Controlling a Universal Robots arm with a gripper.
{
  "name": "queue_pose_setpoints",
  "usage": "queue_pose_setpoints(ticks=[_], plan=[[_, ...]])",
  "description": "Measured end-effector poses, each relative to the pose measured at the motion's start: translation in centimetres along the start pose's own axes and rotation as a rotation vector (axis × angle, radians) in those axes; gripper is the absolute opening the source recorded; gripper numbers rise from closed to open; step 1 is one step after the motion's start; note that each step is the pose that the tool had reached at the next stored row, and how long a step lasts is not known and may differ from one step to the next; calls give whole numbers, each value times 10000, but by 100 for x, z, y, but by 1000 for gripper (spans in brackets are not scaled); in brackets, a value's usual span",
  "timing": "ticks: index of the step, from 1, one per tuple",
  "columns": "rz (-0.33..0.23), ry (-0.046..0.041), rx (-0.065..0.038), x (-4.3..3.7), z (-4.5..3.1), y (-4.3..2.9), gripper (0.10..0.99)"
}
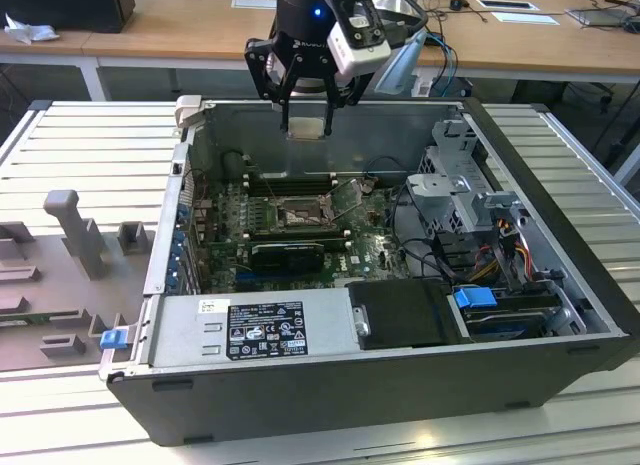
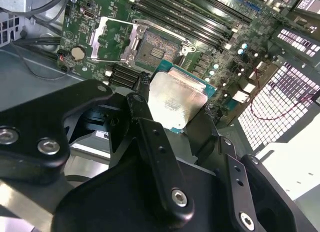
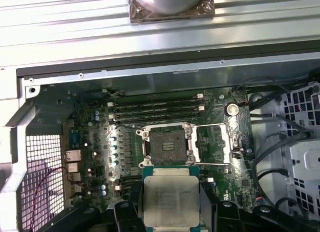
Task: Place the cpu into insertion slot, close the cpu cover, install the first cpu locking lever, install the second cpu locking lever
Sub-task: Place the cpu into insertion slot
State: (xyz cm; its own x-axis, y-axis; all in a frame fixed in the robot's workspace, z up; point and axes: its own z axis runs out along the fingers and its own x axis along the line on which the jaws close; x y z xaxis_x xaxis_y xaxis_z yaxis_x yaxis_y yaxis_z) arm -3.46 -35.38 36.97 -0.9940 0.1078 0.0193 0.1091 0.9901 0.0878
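My gripper (image 1: pixel 306 123) is shut on the cpu (image 1: pixel 306 126), a pale silver square chip on a green edge, held high above the board of the open computer case near its far wall. In both wrist views the cpu (image 3: pixel 171 199) (image 2: pixel 175 100) sits between the black fingers (image 3: pixel 131 204), flat and facing the board. Below it lies the insertion slot (image 3: pixel 167 144) (image 2: pixel 152 50) (image 1: pixel 300 217), a dark square socket with a silvery rim and nothing in it. The cpu cover (image 3: pixel 214 142) (image 2: pixel 107 40) is swung open, lying beside the socket.
Long black memory slots (image 3: pixel 155 110) run behind the socket. A grey power supply (image 1: pixel 255 330) fills the case's near side, with a drive cage (image 1: pixel 460 190) and cables (image 1: pixel 500 250) at the exterior view's right. A grey fixture (image 1: pixel 75 230) stands outside the case at the left.
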Motion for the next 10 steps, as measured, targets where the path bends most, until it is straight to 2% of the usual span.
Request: queue_pose_setpoints(ticks=[10], plan=[[541, -48, -11, 0, 0, 0, 541]])
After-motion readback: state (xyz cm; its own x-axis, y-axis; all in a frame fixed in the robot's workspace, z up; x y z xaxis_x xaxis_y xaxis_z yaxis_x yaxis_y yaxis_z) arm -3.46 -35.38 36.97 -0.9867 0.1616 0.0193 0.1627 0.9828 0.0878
